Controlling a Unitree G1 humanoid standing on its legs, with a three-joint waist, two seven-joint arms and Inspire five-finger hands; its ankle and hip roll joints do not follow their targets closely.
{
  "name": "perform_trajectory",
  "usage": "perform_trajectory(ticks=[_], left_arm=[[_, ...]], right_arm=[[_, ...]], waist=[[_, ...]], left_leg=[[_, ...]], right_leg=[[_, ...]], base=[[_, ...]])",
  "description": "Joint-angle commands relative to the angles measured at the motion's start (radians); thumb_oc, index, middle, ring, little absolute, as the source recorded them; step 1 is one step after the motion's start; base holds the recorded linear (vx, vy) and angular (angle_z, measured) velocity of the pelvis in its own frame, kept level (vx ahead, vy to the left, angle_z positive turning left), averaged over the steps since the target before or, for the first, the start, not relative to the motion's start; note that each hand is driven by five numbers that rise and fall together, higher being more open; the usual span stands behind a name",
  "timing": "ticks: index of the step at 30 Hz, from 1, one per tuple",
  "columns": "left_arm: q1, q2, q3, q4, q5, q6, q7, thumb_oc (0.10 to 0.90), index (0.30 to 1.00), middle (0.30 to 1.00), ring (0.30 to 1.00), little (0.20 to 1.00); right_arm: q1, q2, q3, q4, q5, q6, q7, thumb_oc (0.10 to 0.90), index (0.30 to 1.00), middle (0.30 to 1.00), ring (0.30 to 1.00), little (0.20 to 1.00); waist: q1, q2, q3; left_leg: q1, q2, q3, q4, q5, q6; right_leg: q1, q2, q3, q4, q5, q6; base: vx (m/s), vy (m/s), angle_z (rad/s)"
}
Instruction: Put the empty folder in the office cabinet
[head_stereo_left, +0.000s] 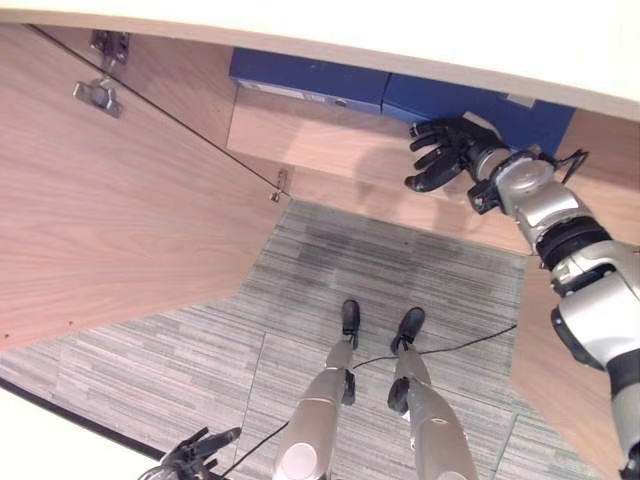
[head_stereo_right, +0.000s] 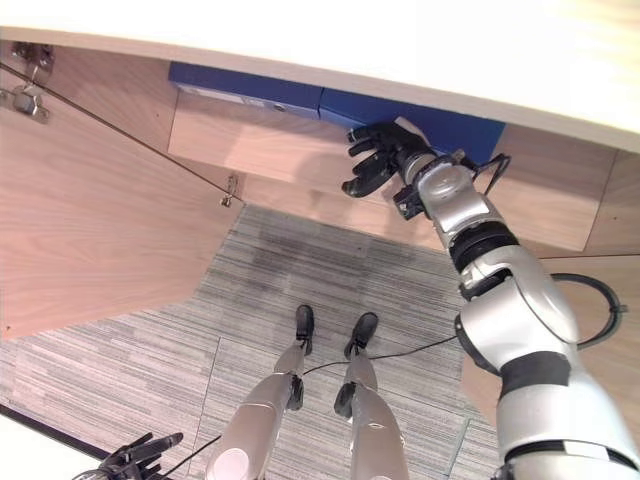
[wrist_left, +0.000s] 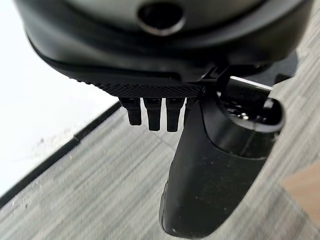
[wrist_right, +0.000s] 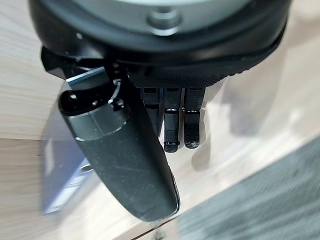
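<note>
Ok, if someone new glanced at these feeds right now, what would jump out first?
Probably the right hand, fingers spread and holding nothing, reaching into the open light-wood office cabinet. Just past it, two blue folders lie flat, side by side on the cabinet's shelf. The left hand hangs low over the grey striped carpet, idle.

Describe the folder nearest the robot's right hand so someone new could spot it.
Look inside the open wooden cabinet, on its shelf. Two blue folders lie side by side; it is the blue folder behind the open right hand, while the other folder lies farther left.
</note>
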Motion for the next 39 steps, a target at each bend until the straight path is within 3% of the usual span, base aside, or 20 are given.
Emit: perform_trajectory(ticks=[1,6,17,19,23,27,34,35,39], left_arm=[[0.062,0.110,0.015,0.093,0.042,0.002,0.033,0.800,0.900,0.900,0.900,0.900],[0.075,0.112,0.020,0.078,0.036,-0.006,0.033,0.800,0.900,0.900,0.900,0.900],[0.013,0.112,0.020,0.097,0.054,-0.017,0.052,0.800,0.900,0.900,0.900,0.900],[0.004,0.107,0.018,0.100,0.054,-0.019,0.055,0.800,0.900,0.900,0.900,0.900],[-0.021,0.115,0.016,0.126,0.056,-0.023,0.062,0.800,0.900,0.900,0.900,0.900],[-0.012,0.112,0.035,0.143,0.077,-0.018,0.065,0.800,0.900,0.900,0.900,0.900],[0.007,0.083,0.115,0.171,0.165,0.000,0.080,0.800,0.900,0.900,0.900,0.900],[0.014,0.076,0.128,0.176,0.172,0.002,0.083,0.800,0.900,0.900,0.900,0.900],[0.041,0.063,0.170,0.188,0.211,0.009,0.099,0.800,0.900,0.900,0.900,0.900]], right_arm=[[-0.018,-0.048,0.057,0.097,-0.058,0.002,-0.070,0.800,0.900,0.900,0.900,0.900],[-0.038,-0.053,0.091,0.091,-0.098,0.007,-0.061,0.800,0.900,0.900,0.900,0.900],[-0.009,-0.004,0.123,0.131,-0.359,0.016,-0.105,0.800,0.900,0.900,0.900,0.900],[-0.001,-0.004,0.113,0.130,-0.346,0.013,-0.112,0.800,0.900,0.900,0.900,0.900],[0.073,0.049,0.052,0.044,-0.148,0.007,-0.073,0.800,0.900,0.900,0.900,0.900],[0.160,0.090,0.049,-0.073,-0.095,-0.006,-0.047,0.800,0.900,0.900,0.900,0.900],[0.492,0.162,-0.008,-0.384,0.011,-0.026,0.001,0.800,0.900,0.900,0.900,0.900],[0.548,0.163,-0.026,-0.427,0.045,-0.030,0.003,0.800,0.900,0.900,0.900,0.900],[0.705,0.136,-0.083,-0.563,0.104,-0.039,0.041,0.800,0.900,0.900,0.900,0.900]], waist=[[0.001,-0.042,-0.061],[0.001,-0.044,-0.063],[-0.003,-0.050,-0.058],[-0.002,-0.049,-0.058],[-0.009,-0.058,-0.063],[-0.017,-0.075,-0.081],[-0.062,-0.141,-0.159],[-0.068,-0.149,-0.169],[-0.085,-0.169,-0.221]], left_leg=[[-0.035,0.004,-0.010,-0.026,-0.022,-0.079],[-0.048,0.001,-0.015,-0.026,-0.021,-0.078],[-0.054,-0.008,-0.022,-0.026,-0.027,-0.071],[-0.054,-0.010,-0.020,-0.026,-0.027,-0.070],[-0.042,-0.012,-0.012,-0.026,-0.030,-0.069],[-0.014,-0.013,-0.005,-0.026,-0.040,-0.064],[0.159,-0.009,0.022,-0.026,-0.094,-0.046],[0.171,-0.014,0.035,-0.026,-0.079,-0.033],[0.244,-0.014,0.052,-0.026,-0.103,-0.026]], right_leg=[[-0.014,-0.031,0.069,-0.002,-0.040,0.123],[-0.025,-0.031,0.074,-0.002,-0.038,0.121],[-0.034,-0.031,0.087,-0.002,-0.035,0.124],[-0.036,-0.033,0.088,-0.002,-0.034,0.125],[-0.025,-0.036,0.094,-0.002,-0.030,0.126],[0.003,-0.038,0.097,-0.002,-0.033,0.126],[0.175,-0.046,0.109,-0.002,-0.068,0.130],[0.188,-0.051,0.101,-0.002,-0.055,0.124],[0.250,-0.049,0.112,-0.002,-0.069,0.130]], base=[[0.00,-0.015,-0.03],[0.00,0.000,0.00],[0.00,0.000,0.00],[0.00,0.000,0.00],[-0.01,0.028,0.00],[0.01,0.036,-0.06],[0.04,0.070,-0.06],[0.00,0.114,-0.06],[0.06,0.095,-0.12]])
